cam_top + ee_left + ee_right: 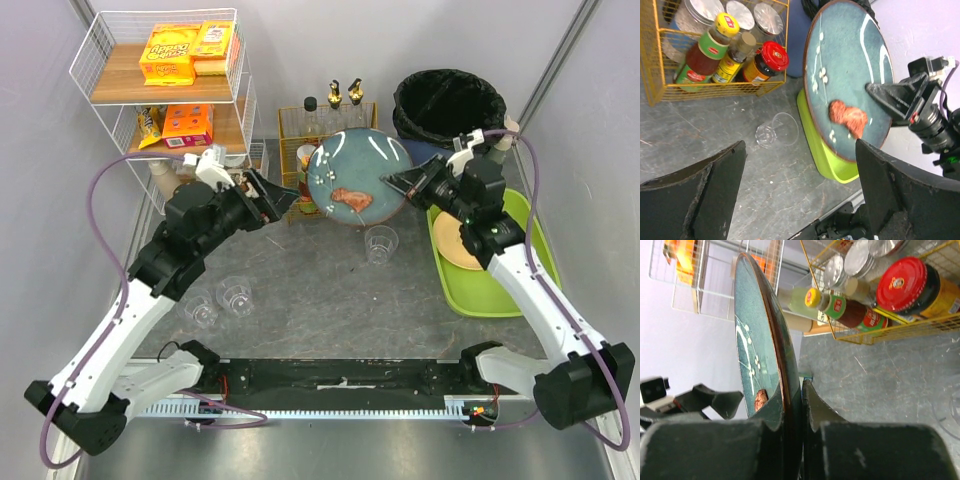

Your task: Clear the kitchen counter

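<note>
Much of the yellow wire basket at the far edge is hidden in the top view behind the blue-green plate, and only bottle tops show over its rim. The plate is held tilted over the kitchen counter. Whether its lower edge touches the surface cannot be told. The right gripper is clenched on the plate's right rim. In that arm's wrist view the fingers pinch the rim edge-on, so the plate's face is nearly lost there. The left gripper sits just left of the plate, its jaws released and spread wide with nothing between them.

A reddish-brown scrap and small white bits cling to the plate; what they are is unclear. The right arm covers part of the lime-green tray and a tan dish lying in it.

The dark mottled counter runs from the arm bases to the far wall. One clear glass stands near the plate's lower edge, and two more glasses stand close together at the near left, with bare counter between them and the first. A white wire rack bounds the far left and a black bin the far right.
</note>
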`<state>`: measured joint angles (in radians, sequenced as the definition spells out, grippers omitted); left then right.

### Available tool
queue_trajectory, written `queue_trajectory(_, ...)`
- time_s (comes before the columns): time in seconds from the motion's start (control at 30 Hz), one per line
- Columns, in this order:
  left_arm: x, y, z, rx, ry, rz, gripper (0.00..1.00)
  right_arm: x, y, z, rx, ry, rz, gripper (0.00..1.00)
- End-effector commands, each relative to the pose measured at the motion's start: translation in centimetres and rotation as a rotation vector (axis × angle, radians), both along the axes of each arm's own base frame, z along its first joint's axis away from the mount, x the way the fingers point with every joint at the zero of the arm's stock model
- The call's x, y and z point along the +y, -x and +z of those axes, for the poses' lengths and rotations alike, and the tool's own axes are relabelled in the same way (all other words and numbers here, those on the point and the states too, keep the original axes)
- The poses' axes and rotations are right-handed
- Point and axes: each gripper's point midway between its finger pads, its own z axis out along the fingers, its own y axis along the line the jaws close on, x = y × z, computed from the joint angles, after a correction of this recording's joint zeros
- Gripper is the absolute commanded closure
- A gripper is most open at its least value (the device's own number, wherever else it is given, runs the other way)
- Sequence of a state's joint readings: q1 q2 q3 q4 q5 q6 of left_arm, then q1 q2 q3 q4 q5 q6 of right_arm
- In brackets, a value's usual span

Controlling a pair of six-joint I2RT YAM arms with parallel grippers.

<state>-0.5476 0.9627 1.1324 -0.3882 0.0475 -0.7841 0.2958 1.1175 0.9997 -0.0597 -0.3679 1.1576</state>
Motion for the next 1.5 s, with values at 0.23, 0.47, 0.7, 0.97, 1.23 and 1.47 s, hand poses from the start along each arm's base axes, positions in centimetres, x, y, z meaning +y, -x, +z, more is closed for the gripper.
queue_trajectory(0.23, 4.2, 1.2, 0.5, -0.137, -0.170, 0.093, 0.05, -7.2, -6.5, 13.1, -0.203, -0.225, -0.207, 1.00)
queue_trajectory(0.47, 4.1, 0.8, -0.6, -0.128, -0.217, 0.079, 0.05, -14.5, -11.5, 14.8, -0.233, -0.230, -0.364, 1.00)
queue_trajectory(0.7, 3.6, 0.3, -1.8, -0.100, -0.242, 0.063, 0.05, -21.0, -15.9, 14.2, -0.296, -0.083, -0.552, 1.00)
queue_trajectory(0.97, 3.2, 0.0, -3.2, -0.068, -0.250, 0.052, 0.06, -25.7, -18.0, 15.1, -0.420, 0.161, -0.739, 1.00)
queue_trajectory(1.23, 2.7, 0.0, -4.7, -0.025, -0.247, 0.031, 0.06, -25.1, -17.6, 16.9, -0.618, 0.484, -0.742, 1.00)
queue_trajectory(1.47, 2.3, 0.1, -5.3, -0.009, -0.239, 0.014, 0.07, -23.3, -17.4, 16.5, -0.657, 0.739, -0.786, 1.00)
